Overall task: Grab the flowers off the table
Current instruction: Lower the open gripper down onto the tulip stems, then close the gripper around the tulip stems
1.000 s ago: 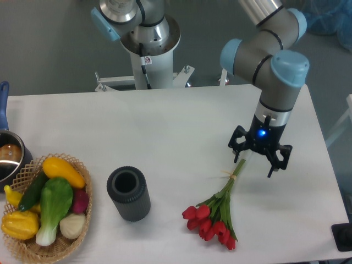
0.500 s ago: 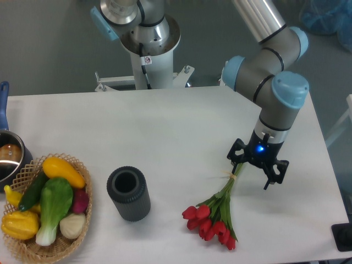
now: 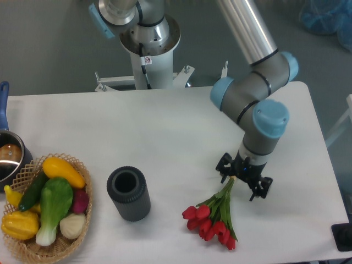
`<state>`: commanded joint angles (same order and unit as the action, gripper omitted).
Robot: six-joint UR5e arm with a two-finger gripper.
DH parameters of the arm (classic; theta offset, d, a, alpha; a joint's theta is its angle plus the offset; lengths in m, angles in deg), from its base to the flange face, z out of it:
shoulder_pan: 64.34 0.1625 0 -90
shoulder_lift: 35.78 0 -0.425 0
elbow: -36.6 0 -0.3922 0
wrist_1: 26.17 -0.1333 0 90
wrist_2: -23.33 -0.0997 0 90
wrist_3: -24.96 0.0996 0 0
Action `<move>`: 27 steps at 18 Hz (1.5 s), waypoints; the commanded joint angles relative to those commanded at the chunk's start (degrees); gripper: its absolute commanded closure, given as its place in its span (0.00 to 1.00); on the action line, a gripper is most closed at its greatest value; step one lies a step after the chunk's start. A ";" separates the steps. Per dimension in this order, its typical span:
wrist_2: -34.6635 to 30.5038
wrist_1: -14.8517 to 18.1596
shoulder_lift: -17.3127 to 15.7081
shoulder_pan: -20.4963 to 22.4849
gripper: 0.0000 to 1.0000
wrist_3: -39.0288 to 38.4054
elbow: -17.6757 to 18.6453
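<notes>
1. The gripper [image 3: 242, 180] hangs low over the stem end of the flowers [image 3: 215, 216]. Its two black fingers are spread apart, one on each side of the stems, and whether they touch the stems cannot be made out.
2. The top of the stems is hidden under the gripper body, but the pale string tie still shows by the left finger. The red heads lie on the white bench [image 3: 181, 132] just below and to the left of the gripper, with green leaves fanning between.
3. The arm [image 3: 254, 107] comes down from the upper edge of the view, where its silver tube is cut off. It bends through grey joints with blue caps and points the wrist almost straight down at the bench.
4. A dark ribbed cylinder [image 3: 128, 193] stands upright, well to the left of the gripper, with its open mouth showing.
5. Farther left, a wicker basket [image 3: 78, 218] of vegetables is cut by the lower edge.
6. Beyond it, a pot [image 3: 8, 159] with a blue handle is cropped by the left edge.
</notes>
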<state>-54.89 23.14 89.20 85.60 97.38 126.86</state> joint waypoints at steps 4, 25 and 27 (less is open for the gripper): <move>-0.53 0.09 0.97 -0.26 0.00 0.52 0.35; -0.70 0.00 0.00 -0.09 0.67 1.06 1.06; -0.70 0.00 0.00 -0.18 0.79 0.97 0.97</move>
<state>-55.60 23.14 89.20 85.42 98.34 127.83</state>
